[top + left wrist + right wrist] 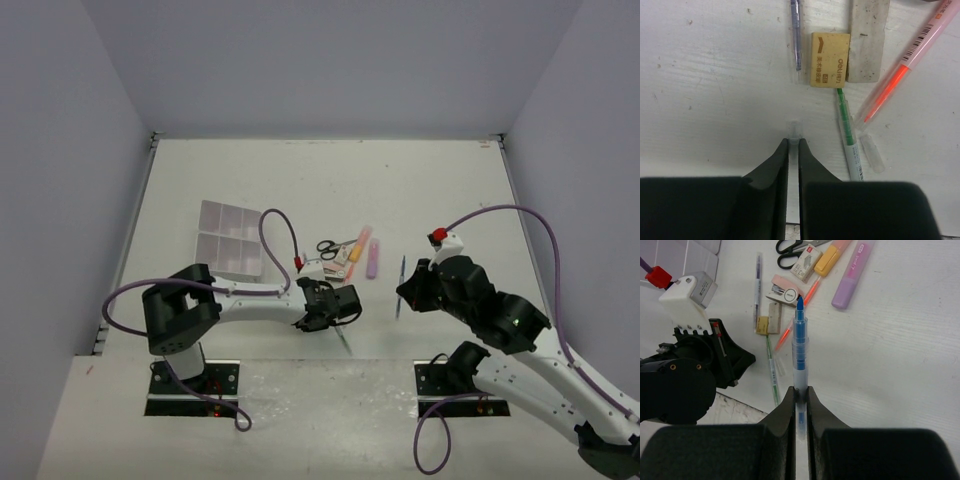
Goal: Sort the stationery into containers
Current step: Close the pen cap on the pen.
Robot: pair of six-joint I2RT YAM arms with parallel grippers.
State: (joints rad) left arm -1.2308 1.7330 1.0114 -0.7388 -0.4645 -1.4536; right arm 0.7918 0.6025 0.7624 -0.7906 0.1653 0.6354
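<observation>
Two robot arms sit at the near edge of a white table (pixel 440 190), seen from above. The left gripper (pixel 794 143) has its fingers pinched together on a small clear pen (pixel 794 129) cap. Only the cap's see-through tip pokes out at 12 o'clock, and the rest is hidden between the fingers. The right gripper (pixel 800 391) is clamped on a blue pen (pixel 800 347), a clear barrel with blue ink and a blue point aimed at 12 o'clock. Its back end sticks out past the fingers. Just right of the left gripper, at 3 o'clock, lie a green pen (pixel 847 135) and a loose clear cap (pixel 872 152). Beyond them a tan eraser (pixel 830 60) touches a scuffed white eraser (pixel 868 40), whose far end is cut off by the frame. An orange marker (pixel 900 70) runs out of the frame at 2 o'clock, and a grey pen (pixel 796 35) runs out at 12 o'clock. Farther on, near the middle of the table, black-handled scissors (pixel 327 247), a yellow marker (pixel 827 260) and a lilac bar (pixel 852 275) lie close together, their print too small to read. Farthest, at 10 o'clock from the left gripper, stands the clear box (pixel 222 235), squarish and split by dividers. Its contents are hard to make out.
</observation>
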